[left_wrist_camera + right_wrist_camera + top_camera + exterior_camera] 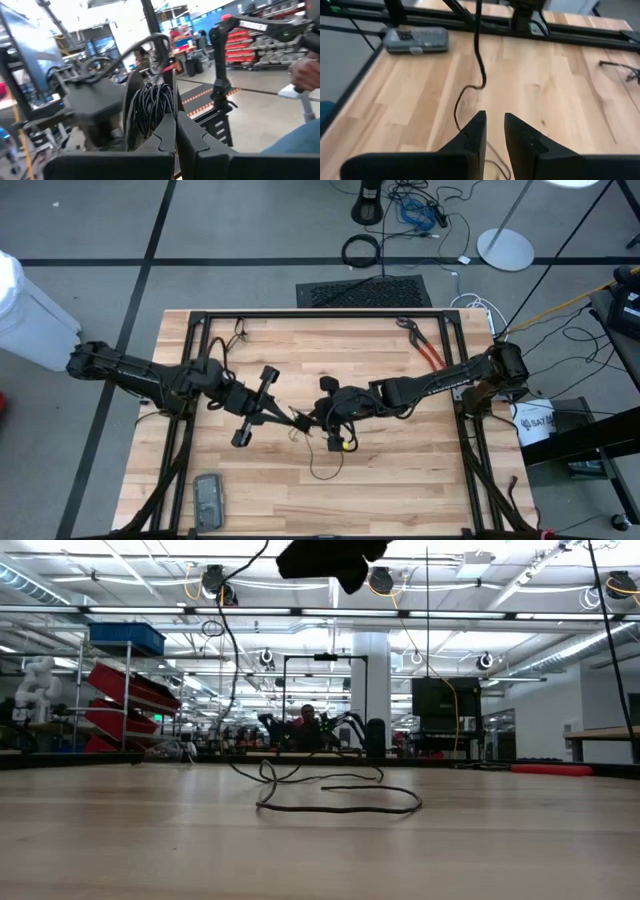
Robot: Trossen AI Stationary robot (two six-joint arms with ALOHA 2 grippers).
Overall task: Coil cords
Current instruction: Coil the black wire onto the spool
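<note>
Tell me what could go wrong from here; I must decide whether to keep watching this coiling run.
1. The left gripper, shut on a bundle of the thin black cord, may let loops slip free.
2. The cord's loose tail trails on the wooden table and could snag or tangle.
3. The right gripper, slightly apart, holds nothing visible, so one grip carries everything.

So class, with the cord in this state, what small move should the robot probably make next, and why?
Probably the right gripper should drop to the loose cord lying on the table and lift it toward the left gripper. That one is shut on a wound bundle, while the right's fingers stand slightly apart over the uncoiled stretch, holding nothing.
</note>
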